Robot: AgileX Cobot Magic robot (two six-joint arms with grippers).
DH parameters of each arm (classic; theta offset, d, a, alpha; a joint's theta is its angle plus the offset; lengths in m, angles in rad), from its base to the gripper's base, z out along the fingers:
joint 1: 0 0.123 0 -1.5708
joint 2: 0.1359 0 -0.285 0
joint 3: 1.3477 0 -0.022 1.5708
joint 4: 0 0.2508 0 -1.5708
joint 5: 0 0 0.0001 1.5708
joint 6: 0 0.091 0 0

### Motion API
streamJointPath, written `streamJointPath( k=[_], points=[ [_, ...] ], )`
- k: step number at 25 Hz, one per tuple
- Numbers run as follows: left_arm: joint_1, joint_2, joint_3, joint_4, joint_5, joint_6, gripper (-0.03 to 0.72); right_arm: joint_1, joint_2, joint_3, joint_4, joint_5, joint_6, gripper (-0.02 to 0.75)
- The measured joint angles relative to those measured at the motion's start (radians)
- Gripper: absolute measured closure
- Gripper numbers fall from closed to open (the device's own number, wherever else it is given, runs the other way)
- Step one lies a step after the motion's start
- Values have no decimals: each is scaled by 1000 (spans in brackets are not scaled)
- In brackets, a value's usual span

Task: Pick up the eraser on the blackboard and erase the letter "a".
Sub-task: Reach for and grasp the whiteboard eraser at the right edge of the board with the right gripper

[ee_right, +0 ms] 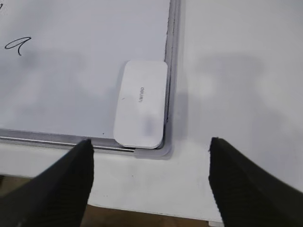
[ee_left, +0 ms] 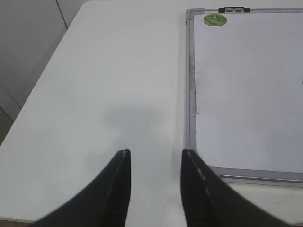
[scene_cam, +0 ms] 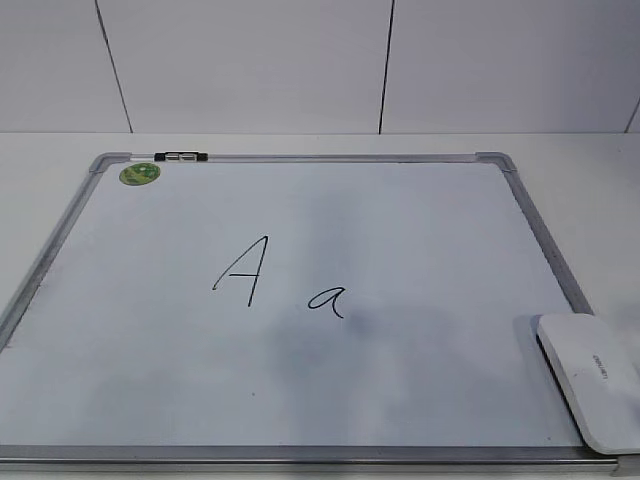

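Note:
The white eraser (scene_cam: 592,378) lies flat in the near right corner of the blackboard (scene_cam: 420,230); it also shows in the right wrist view (ee_right: 142,103). The small cursive letter "a" (scene_cam: 328,299) sits near the board's middle, right of a tall capital "A" (scene_cam: 245,270), and shows at the top left of the right wrist view (ee_right: 18,45). My right gripper (ee_right: 149,144) is open and empty, above the table just in front of the eraser. My left gripper (ee_left: 156,153) is open and empty, over bare table left of the board's frame (ee_left: 191,94). Neither gripper shows in the exterior view.
A round green sticker (scene_cam: 140,174) and a black clip (scene_cam: 182,156) sit at the board's far left corner. The white table (ee_left: 104,85) extends left of the board. The table's front edge (ee_right: 142,208) runs just below the right gripper. A white wall stands behind.

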Motion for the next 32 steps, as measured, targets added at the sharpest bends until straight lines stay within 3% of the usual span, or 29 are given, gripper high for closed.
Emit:
streamJointPath(
  k=[13,32],
  points=[
    [0,0,0,0,0,0,430,0,317,-25,106,-162,-72,149],
    [0,0,0,0,0,0,430,0,588,-191,148,-77,-80,149]
  ],
)
